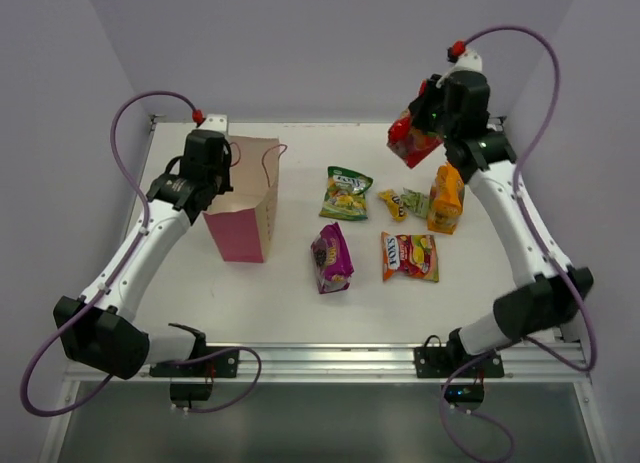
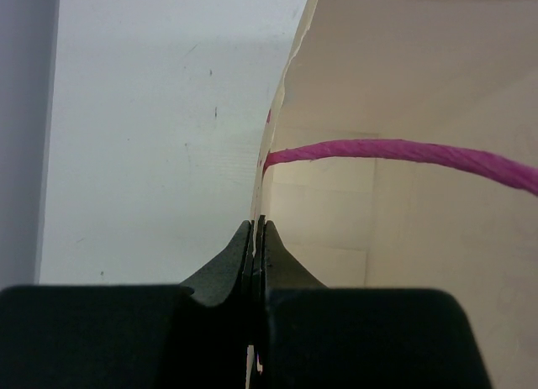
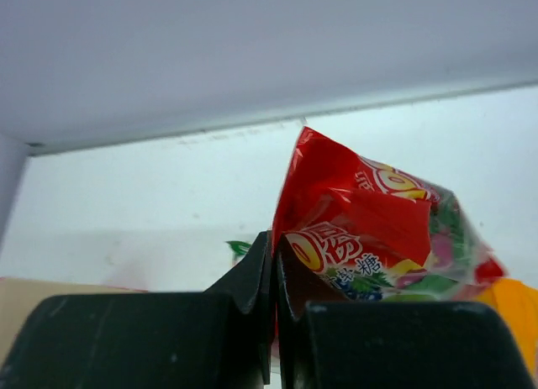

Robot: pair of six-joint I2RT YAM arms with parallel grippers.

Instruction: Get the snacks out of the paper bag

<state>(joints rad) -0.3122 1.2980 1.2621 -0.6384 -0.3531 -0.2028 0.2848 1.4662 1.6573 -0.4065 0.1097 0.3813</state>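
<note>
The pink paper bag [image 1: 243, 223] stands upright at the table's left, open top showing tan inside. My left gripper [image 1: 218, 179] is shut on its left wall; in the left wrist view the gripper [image 2: 256, 229] pinches the paper edge, with the tan inside [image 2: 420, 78] and a pink cord handle [image 2: 403, 150] to the right. No packet shows in the visible part of the inside. My right gripper [image 1: 428, 123] is shut on a red snack packet [image 1: 411, 143], held above the back right of the table. In the right wrist view the gripper [image 3: 275, 242] clamps the packet's [image 3: 361, 212] edge.
On the table right of the bag lie a green packet [image 1: 346, 193], a magenta packet [image 1: 331, 256], a red-yellow packet [image 1: 410, 256], an orange packet [image 1: 446, 198], and tiny yellow [image 1: 391, 203] and green [image 1: 415, 201] packs. Walls close off the back and sides.
</note>
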